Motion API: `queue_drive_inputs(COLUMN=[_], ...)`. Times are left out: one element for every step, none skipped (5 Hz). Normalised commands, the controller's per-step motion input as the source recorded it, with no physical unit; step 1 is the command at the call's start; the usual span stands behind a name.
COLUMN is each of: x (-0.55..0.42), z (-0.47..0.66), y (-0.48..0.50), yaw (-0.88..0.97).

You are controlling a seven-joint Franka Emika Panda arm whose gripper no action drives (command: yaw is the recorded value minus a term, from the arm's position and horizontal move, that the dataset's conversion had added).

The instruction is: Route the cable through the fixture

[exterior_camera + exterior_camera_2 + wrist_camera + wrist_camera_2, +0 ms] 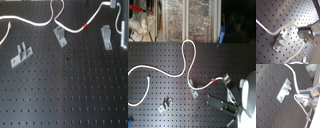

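Note:
The white cable [35,22] runs from the first exterior view's left across the black pegboard, with its red tape band [86,25] near the top right. My gripper [114,4] is shut on the cable just past the band, at the top right edge. The fixture [105,36], a narrow grey clip with a forked top, stands just below the gripper. In both wrist views the fingers pinch the cable [300,28] [298,96] beside the fixture [279,41] [284,90]. The cable passes next to the fork, not in it. A loose end hangs below the fingers [303,47].
A shorter slanted grey clip [60,35] sits mid-board with the cable curving above it. A wider two-post bracket [20,54] sits at the first exterior view's left. In the second exterior view the arm [248,95] fills the right side, with clutter behind the board.

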Motion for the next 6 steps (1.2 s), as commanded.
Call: queue_drive_inputs(x=[0.036, 0.072, 0.077, 0.107, 0.299, 0.224], z=[0.0, 0.0, 0.1, 0.31, 0.3, 0.27], y=[0.313, 0.362, 0.238, 0.126, -0.22, -0.233], yaw=[0.4, 0.26, 0.45, 0.64, 0.13, 0.28])
